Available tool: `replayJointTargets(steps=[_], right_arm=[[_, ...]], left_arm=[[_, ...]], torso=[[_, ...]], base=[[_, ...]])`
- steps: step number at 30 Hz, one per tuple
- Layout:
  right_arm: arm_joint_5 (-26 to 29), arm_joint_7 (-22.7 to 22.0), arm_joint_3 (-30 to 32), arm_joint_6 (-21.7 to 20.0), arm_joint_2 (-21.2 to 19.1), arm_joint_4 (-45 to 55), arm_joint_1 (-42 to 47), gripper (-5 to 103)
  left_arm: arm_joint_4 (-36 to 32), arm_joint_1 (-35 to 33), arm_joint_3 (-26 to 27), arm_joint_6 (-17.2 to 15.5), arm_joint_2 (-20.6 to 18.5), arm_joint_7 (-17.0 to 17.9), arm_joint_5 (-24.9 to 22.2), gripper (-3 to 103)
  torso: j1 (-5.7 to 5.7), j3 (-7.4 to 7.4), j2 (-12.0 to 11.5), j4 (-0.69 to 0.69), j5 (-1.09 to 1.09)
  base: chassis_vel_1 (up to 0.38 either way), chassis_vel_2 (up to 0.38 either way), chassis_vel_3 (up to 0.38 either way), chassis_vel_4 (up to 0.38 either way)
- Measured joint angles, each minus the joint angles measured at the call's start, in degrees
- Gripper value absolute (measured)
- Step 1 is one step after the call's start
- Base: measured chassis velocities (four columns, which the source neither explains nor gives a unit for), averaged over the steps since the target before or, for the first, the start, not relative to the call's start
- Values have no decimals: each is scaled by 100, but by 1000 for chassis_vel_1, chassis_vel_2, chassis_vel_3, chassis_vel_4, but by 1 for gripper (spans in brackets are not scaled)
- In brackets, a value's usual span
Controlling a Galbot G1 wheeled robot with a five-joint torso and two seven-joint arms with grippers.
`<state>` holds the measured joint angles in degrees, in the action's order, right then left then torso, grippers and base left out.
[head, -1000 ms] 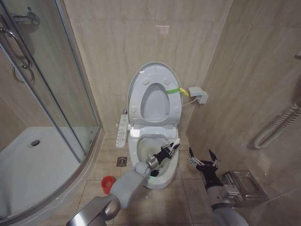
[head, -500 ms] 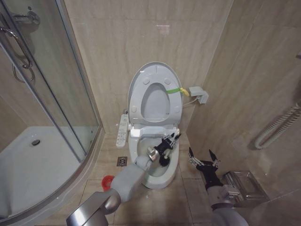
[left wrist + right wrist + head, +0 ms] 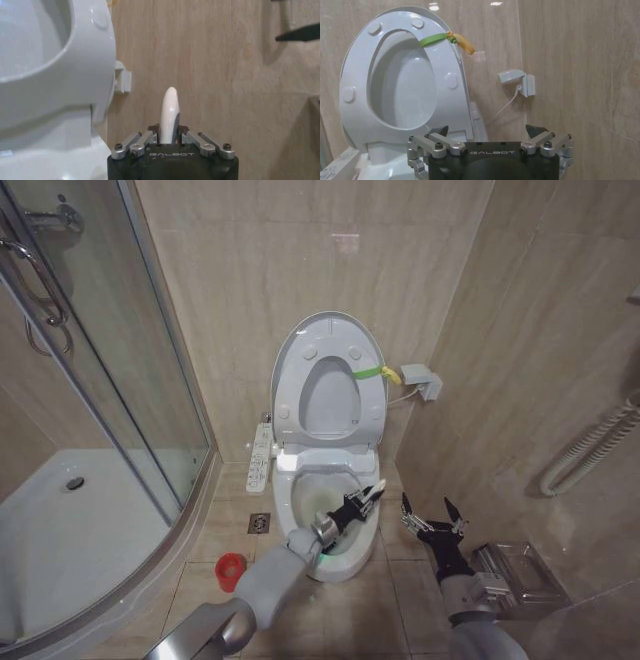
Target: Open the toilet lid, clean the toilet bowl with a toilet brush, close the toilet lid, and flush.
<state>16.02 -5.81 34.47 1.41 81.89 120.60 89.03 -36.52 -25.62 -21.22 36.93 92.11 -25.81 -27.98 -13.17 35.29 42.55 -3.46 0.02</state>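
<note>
Left gripper (image 3: 362, 502) holds the toilet brush (image 3: 371, 492) over the toilet bowl (image 3: 300, 492).

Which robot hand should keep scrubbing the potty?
Probably the left hand: it is shut on the toilet brush and sits over the toilet bowl. The right hand is open, holds nothing and hangs beside the bowl.

The toilet lid (image 3: 328, 380) is standing behind the toilet bowl (image 3: 335, 560); the left gripper (image 3: 362, 501) is hanging over the bowl's right rim.
</note>
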Motion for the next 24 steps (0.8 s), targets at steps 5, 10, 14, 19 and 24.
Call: replayJointTargets(steps=[5, 10, 14, 19, 24], right_arm=[[0, 0, 0, 0, 0, 0, 0, 100], [0, 0, 0, 0, 0, 0, 0, 100], [0, 0, 0, 0, 0, 0, 0, 100], [0, 0, 0, 0, 0, 0, 0, 100], [0, 0, 0, 0, 0, 0, 0, 100]], left_arm=[[-231, 146, -34, 143, -1, 78, -83, 22], [-425, 162, -46, 285, 1, 89, -5, 19], [-631, 62, -50, 311, 1, 148, 106, 19], [-880, 16, -39, 317, 2, 205, 107, 19], [-992, 68, -2, 523, 2, 123, 28, 19]], torso=[[0, 0, 0, -1, -1], [0, 0, 0, -2, -2], [0, 0, 0, -2, -2], [0, 0, 0, -2, -2], [0, 0, 0, -1, -1]], base=[[0, 0, 0, 0], [0, 0, 0, 0], [0, 0, 0, 0], [0, 0, 0, 0], [0, 0, 0, 0]])
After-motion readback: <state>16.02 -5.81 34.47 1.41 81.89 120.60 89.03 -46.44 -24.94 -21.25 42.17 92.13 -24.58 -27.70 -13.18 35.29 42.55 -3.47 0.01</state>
